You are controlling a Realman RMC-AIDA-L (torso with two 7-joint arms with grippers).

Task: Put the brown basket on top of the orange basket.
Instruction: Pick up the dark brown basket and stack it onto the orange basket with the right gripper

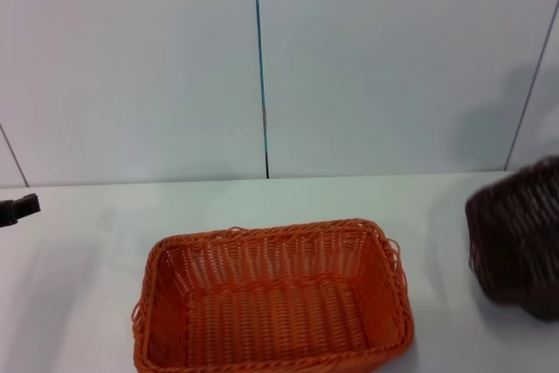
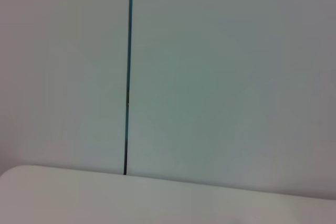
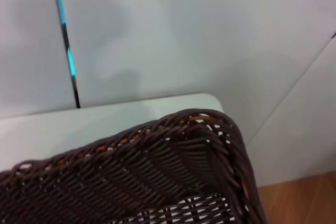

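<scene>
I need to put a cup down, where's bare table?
Bare table lies left of the orange basket, and behind it up to the wall. The strip between it and the brown basket on the right is narrow. The left hand sits at the far left edge.

Even bright light — soft shadow on wall (image 3: 79, 19); brown basket (image 1: 520, 238) motion-blurred.

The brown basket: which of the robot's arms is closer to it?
Right. Its wrist camera looks from close up at the brown basket at the table's right edge. The left pincer sits at the far left, beyond the orange basket.
</scene>
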